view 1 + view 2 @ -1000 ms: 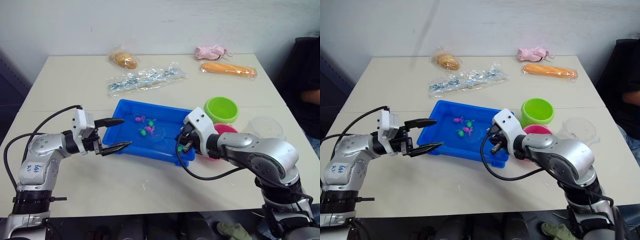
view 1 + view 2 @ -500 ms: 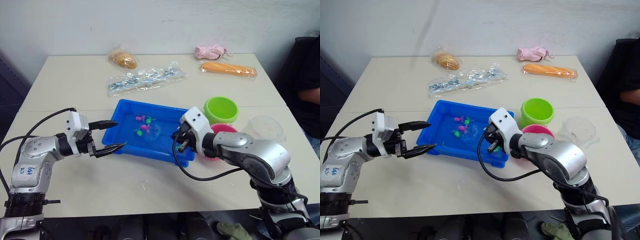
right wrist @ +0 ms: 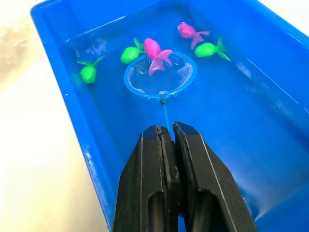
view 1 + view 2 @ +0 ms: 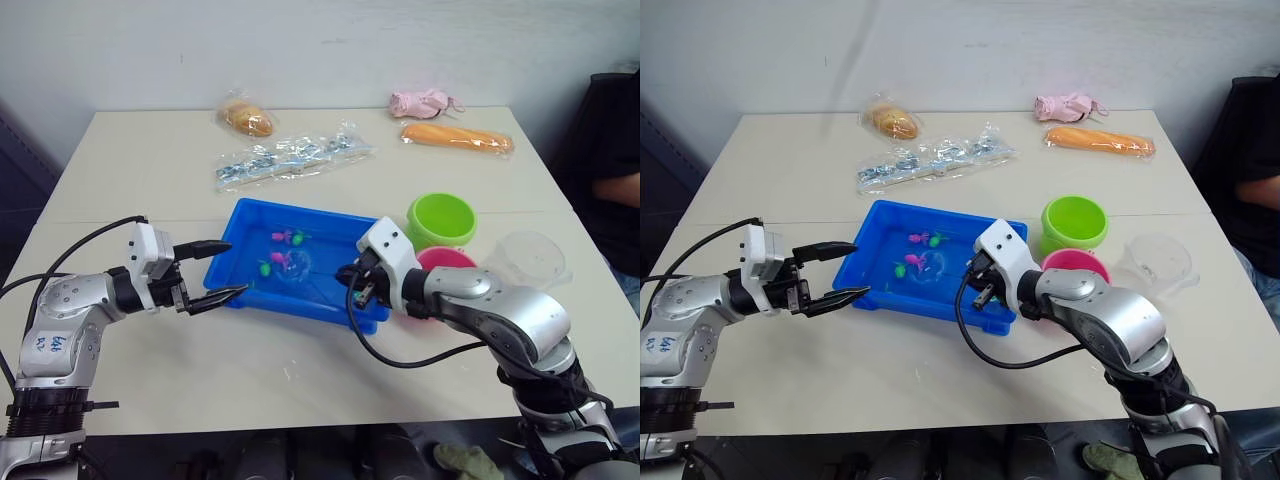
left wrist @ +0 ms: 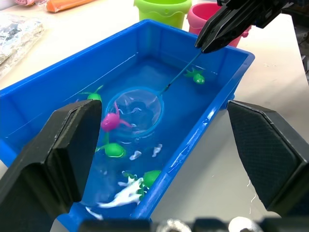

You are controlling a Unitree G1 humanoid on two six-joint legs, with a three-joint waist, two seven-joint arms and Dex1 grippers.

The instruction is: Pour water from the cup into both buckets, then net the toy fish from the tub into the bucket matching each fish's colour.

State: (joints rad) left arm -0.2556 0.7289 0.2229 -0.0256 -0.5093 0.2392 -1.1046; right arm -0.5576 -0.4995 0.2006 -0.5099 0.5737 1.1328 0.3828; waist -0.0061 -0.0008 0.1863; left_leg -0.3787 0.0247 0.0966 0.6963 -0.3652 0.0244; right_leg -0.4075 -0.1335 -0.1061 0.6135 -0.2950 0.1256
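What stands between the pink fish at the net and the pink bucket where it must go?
The tub's raised rim and the right gripper with its arm, which lie between the net and the pink bucket. The pink fish lies across the hoop's rim, so it must first be scooped fully into the net, then lifted over the tub's rim and carried to the pink bucket.

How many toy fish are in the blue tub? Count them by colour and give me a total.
Green fish: 4
Pink fish: 2
Total: 6
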